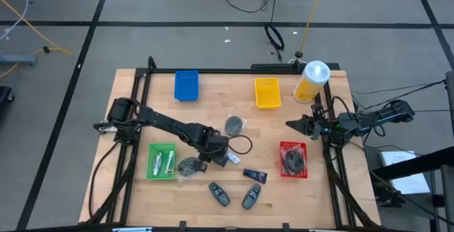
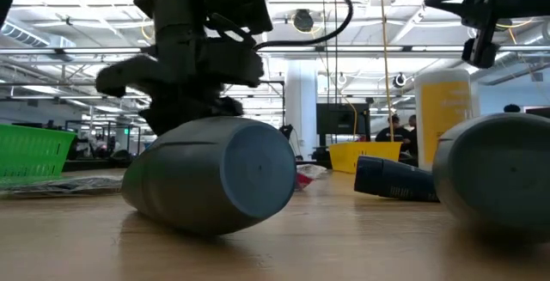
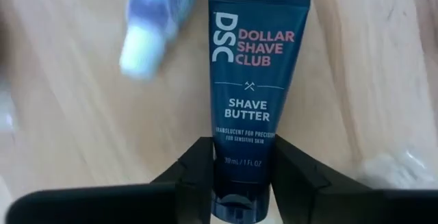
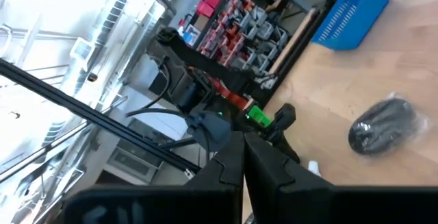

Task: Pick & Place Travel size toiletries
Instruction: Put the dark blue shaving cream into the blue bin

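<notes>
A dark-blue mini tube with a white "Shave Butter" label is held just above the wooden table, and my left gripper is closed on its cap end, also seen from above. A blurred white-capped tube lies beside it. A second dark-blue tube, two grey wrapped pads and two dark-grey oblong pieces lie around. White tubes sit in the green tray. My right gripper hovers shut at the right, holding nothing. My left gripper pinches the dark-blue tube between its two fingers, one on each long side near the cap end. The fingers come from above, pointing down, and lie across the tube. The tube is just off the table, label up.
A blue tray and a yellow tray stand at the far edge, with a large yellow bottle at the far right. A red tray holds a dark item. A black frame borders the table.
</notes>
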`<state>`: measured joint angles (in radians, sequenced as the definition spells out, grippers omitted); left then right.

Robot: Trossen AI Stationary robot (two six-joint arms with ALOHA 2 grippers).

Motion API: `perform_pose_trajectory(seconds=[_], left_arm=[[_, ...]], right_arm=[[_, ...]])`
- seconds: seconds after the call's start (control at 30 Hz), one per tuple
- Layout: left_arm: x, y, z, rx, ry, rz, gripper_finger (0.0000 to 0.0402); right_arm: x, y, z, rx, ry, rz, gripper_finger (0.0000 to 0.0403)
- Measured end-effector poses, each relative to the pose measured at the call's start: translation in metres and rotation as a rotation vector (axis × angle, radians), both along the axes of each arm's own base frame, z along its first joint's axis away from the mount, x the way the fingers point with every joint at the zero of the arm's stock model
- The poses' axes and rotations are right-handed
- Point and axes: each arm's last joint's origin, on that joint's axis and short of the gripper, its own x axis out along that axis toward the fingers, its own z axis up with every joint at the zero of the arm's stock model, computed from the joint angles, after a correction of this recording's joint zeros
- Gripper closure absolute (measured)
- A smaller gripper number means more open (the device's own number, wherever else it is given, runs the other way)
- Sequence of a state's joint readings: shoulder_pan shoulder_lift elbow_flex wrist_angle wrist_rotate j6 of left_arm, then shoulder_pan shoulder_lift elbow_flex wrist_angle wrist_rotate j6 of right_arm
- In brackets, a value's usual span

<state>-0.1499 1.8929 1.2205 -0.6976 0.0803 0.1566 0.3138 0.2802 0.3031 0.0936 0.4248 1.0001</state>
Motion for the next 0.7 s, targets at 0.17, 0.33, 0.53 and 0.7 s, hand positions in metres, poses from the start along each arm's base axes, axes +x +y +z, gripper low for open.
perform_pose_trajectory(seconds=[0.17,0.33,0.53,0.7], left_arm=[[-0.01,0.004,0.025,-0.02,-0.007,0.11,0.0279],[-0.028,0.017,0.058,-0.04,-0.021,0.214,0.0296],[-0.058,0.052,0.099,0.015,-0.056,0.479,0.029],[-0.084,0.088,0.128,0.057,-0.125,0.675,0.0286]], right_arm=[[0.0,-0.001,0.004,-0.046,-0.031,-0.03,0.0403],[0.0,-0.001,0.007,-0.074,-0.056,-0.032,0.0403],[0.001,0.0,0.007,-0.107,-0.055,-0.034,0.0403],[0.004,0.001,0.014,-0.168,-0.115,-0.043,0.0403]])
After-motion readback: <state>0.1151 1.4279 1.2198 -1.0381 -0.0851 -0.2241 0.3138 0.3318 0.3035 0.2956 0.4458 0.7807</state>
